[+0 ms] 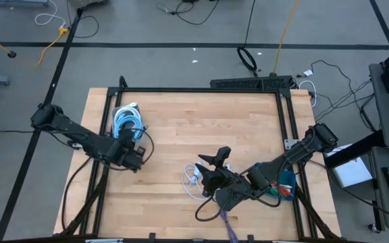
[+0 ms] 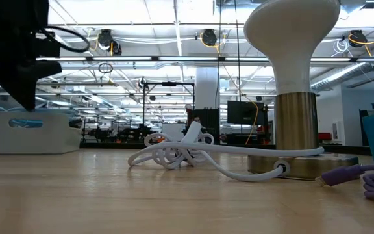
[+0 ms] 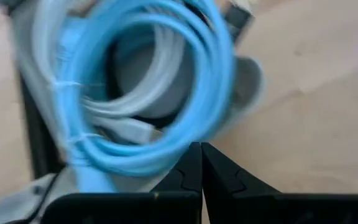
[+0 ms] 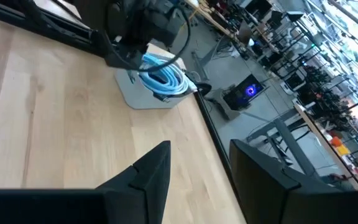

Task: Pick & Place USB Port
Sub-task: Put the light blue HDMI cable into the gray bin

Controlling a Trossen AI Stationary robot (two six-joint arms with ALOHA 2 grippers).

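Left claw (image 1: 138,156): clenched, fingers pressed together with nothing between them; it sits near the desk's left edge, just beside the coil of blue cable.
Blue cable (image 1: 128,120): coiled with a paler cable in a light grey tray (image 4: 135,96) at the desk's left side, against the black frame rail (image 1: 105,115). In the left wrist view the coil (image 3: 160,81) fills the space right ahead of the closed fingertips (image 3: 194,171).
Right claw (image 1: 216,167): released, its two dark fingers spread apart with nothing between them; it hovers over the lower middle of the desk, high above the white cable.
White USB cable (image 1: 196,177): a loose tangle on the bare wood near the desk's front edge, well below the right claw. In the low view it (image 2: 174,153) lies flat, one strand running to the base of a lamp-like stand (image 2: 294,84).
Purple cable (image 1: 227,223): trails off the front edge below the right claw.
Teal bin (image 1: 287,185): at the right edge, under the right arm.
Desk (image 1: 181,128): wooden top, bordered by black rails on the left, back and right.
Open room: the middle and back of the desk between the two arms is bare wood, well apart from either cable pile.
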